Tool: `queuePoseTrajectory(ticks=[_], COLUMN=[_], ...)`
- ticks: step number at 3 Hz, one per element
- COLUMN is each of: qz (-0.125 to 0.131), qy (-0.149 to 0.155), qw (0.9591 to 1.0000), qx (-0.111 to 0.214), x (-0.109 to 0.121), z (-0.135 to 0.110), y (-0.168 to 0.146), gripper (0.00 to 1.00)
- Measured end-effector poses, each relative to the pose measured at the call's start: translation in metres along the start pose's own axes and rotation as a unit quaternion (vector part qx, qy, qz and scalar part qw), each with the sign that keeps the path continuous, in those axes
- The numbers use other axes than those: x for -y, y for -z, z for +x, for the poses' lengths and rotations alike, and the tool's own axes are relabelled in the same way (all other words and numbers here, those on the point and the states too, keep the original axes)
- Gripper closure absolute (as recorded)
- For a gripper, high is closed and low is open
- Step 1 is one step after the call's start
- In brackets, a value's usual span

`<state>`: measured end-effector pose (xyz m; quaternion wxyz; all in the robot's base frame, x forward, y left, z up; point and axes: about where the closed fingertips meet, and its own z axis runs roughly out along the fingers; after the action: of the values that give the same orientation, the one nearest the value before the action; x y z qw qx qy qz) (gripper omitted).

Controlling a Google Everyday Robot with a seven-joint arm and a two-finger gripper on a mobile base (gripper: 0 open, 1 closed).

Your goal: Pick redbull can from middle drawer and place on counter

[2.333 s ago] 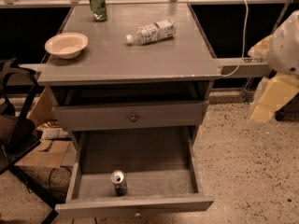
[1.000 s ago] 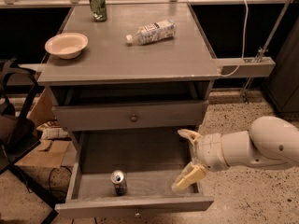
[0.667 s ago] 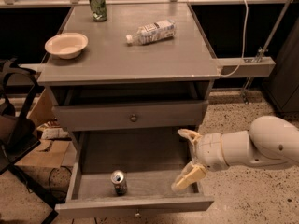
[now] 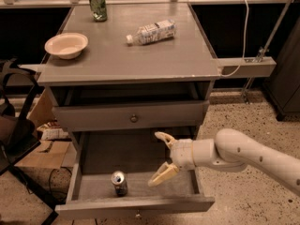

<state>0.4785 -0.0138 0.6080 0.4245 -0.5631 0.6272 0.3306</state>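
Speckled stone floor spreads around a grey cabinet, its lower drawer pulled out toward the camera. The hand hangs inside that middle drawer, over the right half of its floor, at the end of a pale arm that comes in from the right across the drawer's side wall. Its two cream fingers stand wide apart, one pointing toward the back of the drawer and one toward the front, with nothing between them.

Just left of the front finger, apart from it, the redbull can stands upright on the drawer floor near the front wall, its silver top facing up. Only bare grey floor lies between the can and the hand. Above the drawer's back part sits the shut upper drawer with its round dark knob.

On the desk above, a pale bowl sits near the left edge, a green can stands at the back left, and a plastic bottle lies on its side toward the back right. A grey ledge juts from the desk's right side, with a white cable looping down to it. Left of the cabinet are a black frame and a cardboard box on the floor.
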Motion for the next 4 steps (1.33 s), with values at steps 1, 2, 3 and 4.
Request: queuePoseTrajectory(ticks=[1, 2, 3, 4], qz=[-0.005, -0.009, -0.013, -0.015], qy=[0.003, -0.012, -0.033, -0.057], qw=[0.9991, 0.9979, 0.997, 0.9971], qx=[0.042, 0.063, 0.069, 0.049], x=[0.005, -0.006, -0.015, -0.023], z=[0.03, 0.066, 0.09, 0.094], y=[-0.039, -0.071, -0.107, -0.139], gripper=[0.0, 0.0, 0.0, 0.0])
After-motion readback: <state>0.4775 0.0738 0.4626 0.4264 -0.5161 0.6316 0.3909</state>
